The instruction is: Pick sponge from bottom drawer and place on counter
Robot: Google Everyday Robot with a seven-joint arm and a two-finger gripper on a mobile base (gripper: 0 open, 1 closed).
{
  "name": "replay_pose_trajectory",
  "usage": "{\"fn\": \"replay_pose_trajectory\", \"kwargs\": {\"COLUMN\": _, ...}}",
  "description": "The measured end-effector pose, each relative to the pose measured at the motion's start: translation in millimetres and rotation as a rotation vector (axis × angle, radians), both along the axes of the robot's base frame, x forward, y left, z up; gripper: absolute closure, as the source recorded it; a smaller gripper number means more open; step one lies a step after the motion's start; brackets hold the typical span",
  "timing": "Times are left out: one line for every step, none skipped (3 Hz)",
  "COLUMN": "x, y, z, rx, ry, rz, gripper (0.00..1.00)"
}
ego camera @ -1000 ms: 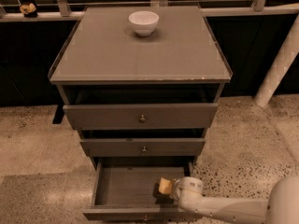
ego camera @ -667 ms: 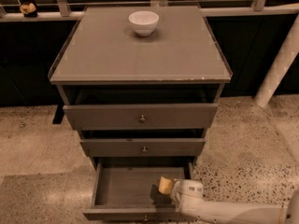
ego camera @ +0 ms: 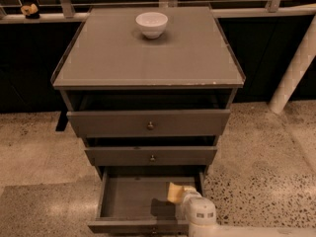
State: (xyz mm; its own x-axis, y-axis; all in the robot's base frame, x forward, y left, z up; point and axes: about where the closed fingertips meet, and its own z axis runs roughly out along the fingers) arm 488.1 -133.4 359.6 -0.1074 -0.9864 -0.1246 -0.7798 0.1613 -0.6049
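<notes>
From where I stand, the gripper (ego camera: 190, 201) has mainly risen at the bottom drawer (ego camera: 102, 201) over the last second. The sponge (ego camera: 175, 191), right at its tip, now shows larger and squarer than it did. A dark shadow lies on the drawer floor just to the left of the gripper and below the sponge. I take that to mean the sponge is coming up off the floor rather than lying flat. The jaws are closed on it.

The lift out of the drawer comes next, then the carry to the counter (ego camera: 123, 58), well above and beyond the gripper.

The sponge looks soft, pale yellow and slightly curled at one corner. The drawer is a shallow grey-brown box with thin walls. The counter is flat and matt, with a pale edge chipped near one corner, and a glossy white bowl (ego camera: 151, 23) sits toward its back
</notes>
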Motion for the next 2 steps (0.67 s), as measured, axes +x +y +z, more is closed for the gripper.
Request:
{"fn": "replay_pose_trajectory", "kwargs": {"x": -17, "y": 6, "z": 69, "rx": -0.036, "ry": -0.092, "rz": 0.008, "gripper": 1.00}}
{"fn": "replay_pose_trajectory", "kwargs": {"x": -18, "y": 13, "z": 84, "rx": -0.042, "ry": -0.115, "rz": 0.031, "gripper": 1.00}}
